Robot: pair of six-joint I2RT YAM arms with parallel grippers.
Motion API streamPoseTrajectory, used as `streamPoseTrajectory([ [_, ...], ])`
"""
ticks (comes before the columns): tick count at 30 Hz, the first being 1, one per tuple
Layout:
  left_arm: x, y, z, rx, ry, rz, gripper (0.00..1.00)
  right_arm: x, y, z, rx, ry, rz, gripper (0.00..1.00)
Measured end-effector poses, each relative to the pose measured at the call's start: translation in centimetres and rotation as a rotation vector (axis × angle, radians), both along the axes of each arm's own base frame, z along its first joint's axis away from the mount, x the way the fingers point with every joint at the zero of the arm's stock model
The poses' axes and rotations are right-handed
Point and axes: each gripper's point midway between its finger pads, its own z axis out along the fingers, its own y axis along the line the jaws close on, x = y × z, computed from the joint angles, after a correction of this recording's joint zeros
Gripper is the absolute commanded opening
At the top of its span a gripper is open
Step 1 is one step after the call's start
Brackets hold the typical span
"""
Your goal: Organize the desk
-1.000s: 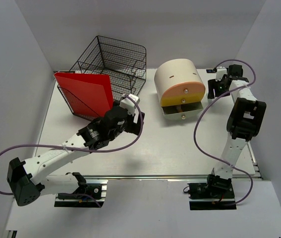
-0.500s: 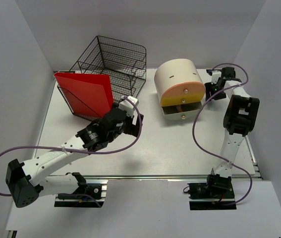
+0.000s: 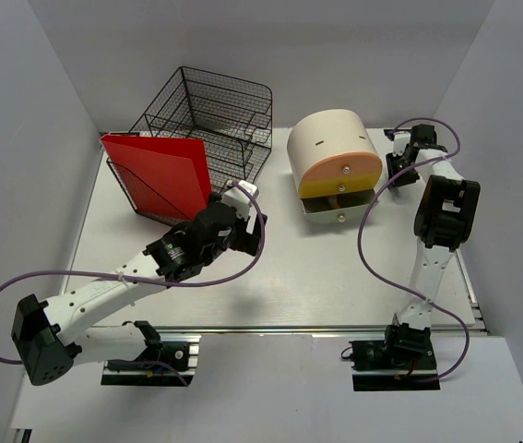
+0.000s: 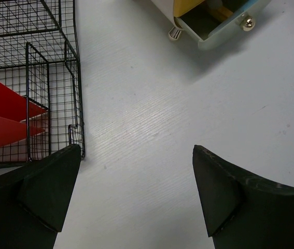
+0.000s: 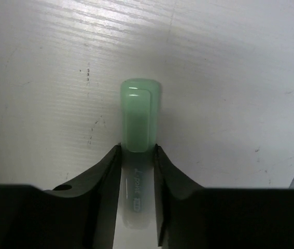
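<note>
The desk (image 3: 279, 277) is a white tabletop with a silver rail along its near edge. My right gripper (image 3: 398, 170) is low at the back right, beside the round beige drawer unit (image 3: 333, 152). In the right wrist view its gripper (image 5: 137, 148) is shut on a green-capped marker (image 5: 140, 111) that lies on the desk (image 5: 229, 78), with the fingers pressed on both sides of the barrel. My left gripper (image 3: 246, 197) hovers over the desk's middle, next to the wire tray; in its wrist view the gripper (image 4: 136, 155) is wide open and empty.
A black wire mesh tray (image 3: 215, 115) stands at the back left with a red folder (image 3: 161, 175) upright in it; both show in the left wrist view (image 4: 38, 88). The drawer unit's lower drawer (image 3: 337, 209) is pulled open, also seen in the left wrist view (image 4: 220, 25).
My right arm's wrist has dropped and swung left toward the drawer unit, bringing the gripper down to the desk. My left arm has shifted only slightly.
</note>
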Motion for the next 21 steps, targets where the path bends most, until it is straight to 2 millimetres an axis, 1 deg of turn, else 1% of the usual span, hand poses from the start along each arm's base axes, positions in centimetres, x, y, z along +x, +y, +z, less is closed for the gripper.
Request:
streamPoseTrajectory([
  [2,0.1,0.1,0.0,0.003,-0.002,0.005,0.98,0.0,0.0,0.0,0.001,0.001,0.004,0.2],
  [3,0.1,0.1,0.0,0.004,-0.003,0.007,0.98,-0.1,0.0,0.0,0.005,0.002,0.003,0.11],
  [4,0.1,0.2,0.0,0.005,-0.004,0.009,0.98,-0.1,0.0,0.0,0.01,0.003,0.005,0.04],
  [5,0.1,0.2,0.0,0.007,-0.005,0.009,0.98,-0.1,0.0,0.0,0.013,0.003,0.006,0.0],
  [8,0.1,0.2,-0.1,0.009,-0.004,0.01,0.98,-0.3,-0.2,0.0,0.029,0.0,0.003,0.0],
  [10,0.1,0.2,-0.2,0.009,-0.003,0.01,0.98,-1.7,-0.4,0.1,0.037,0.007,-0.002,0.0],
  [11,0.1,0.2,-0.2,0.009,-0.003,0.01,0.98,-2.9,-0.5,0.2,0.045,0.017,-0.001,0.0],
  [13,0.1,0.3,-0.2,0.01,-0.004,0.011,0.98,-6.2,-0.2,0.9,0.076,0.043,0.02,0.0],
  [15,0.1,0.3,-0.2,0.011,-0.004,0.012,0.98,-9.1,0.3,2.9,0.093,0.037,0.086,0.0],
  [16,0.1,0.3,-0.2,0.011,-0.004,0.012,0.98,-10.1,0.6,4.1,0.097,0.021,0.122,0.0],
  [17,0.1,0.3,-0.2,0.011,-0.004,0.012,0.98,-11.1,1.0,6.0,0.093,-0.012,0.178,0.0],
  [20,0.1,0.4,0.1,0.003,-0.01,0.012,0.98,-13.1,2.8,11.5,0.053,-0.147,0.335,0.0],
  [21,0.0,0.4,0.2,0.0,-0.013,0.012,0.98,-13.8,3.4,12.9,0.04,-0.185,0.377,0.0],
])
